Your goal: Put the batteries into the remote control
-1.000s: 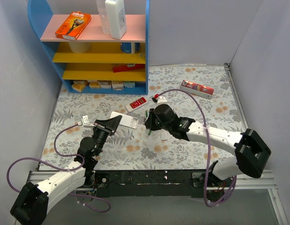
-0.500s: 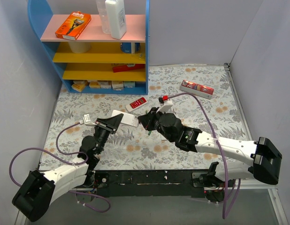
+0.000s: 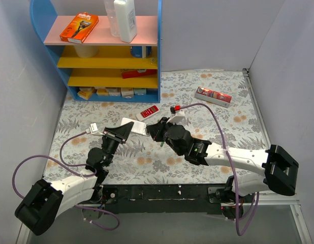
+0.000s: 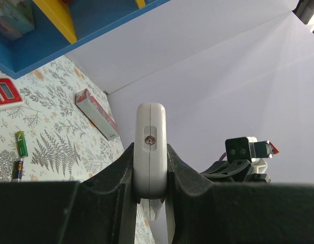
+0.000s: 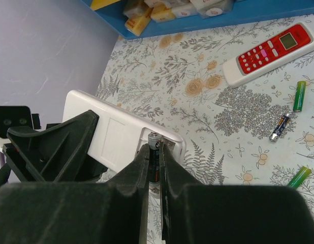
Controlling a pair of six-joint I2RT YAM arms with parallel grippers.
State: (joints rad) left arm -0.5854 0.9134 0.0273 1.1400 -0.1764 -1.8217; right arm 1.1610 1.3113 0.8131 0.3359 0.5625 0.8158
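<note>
My left gripper (image 3: 124, 133) is shut on the white remote control (image 3: 138, 129) and holds it up roughly flat, its back facing up and its compartment end toward the right arm; the wrist view shows the remote's end (image 4: 150, 147) clamped between both fingers. My right gripper (image 5: 155, 152) is shut on a dark battery (image 5: 155, 145), whose metal tip sits at the open compartment in the remote's back (image 5: 111, 134). Loose batteries lie on the table: two green ones (image 5: 299, 95) (image 5: 301, 178) and a dark one (image 5: 280, 127).
A red remote with white buttons (image 3: 148, 112) lies behind the grippers. A red-and-white box (image 3: 213, 96) lies at the back right. A blue and yellow shelf unit (image 3: 106, 51) with small items stands at the back left. Grey walls close both sides.
My right gripper has moved left with its battery, up to the back of the remote. The left gripper has held the remote almost still.
</note>
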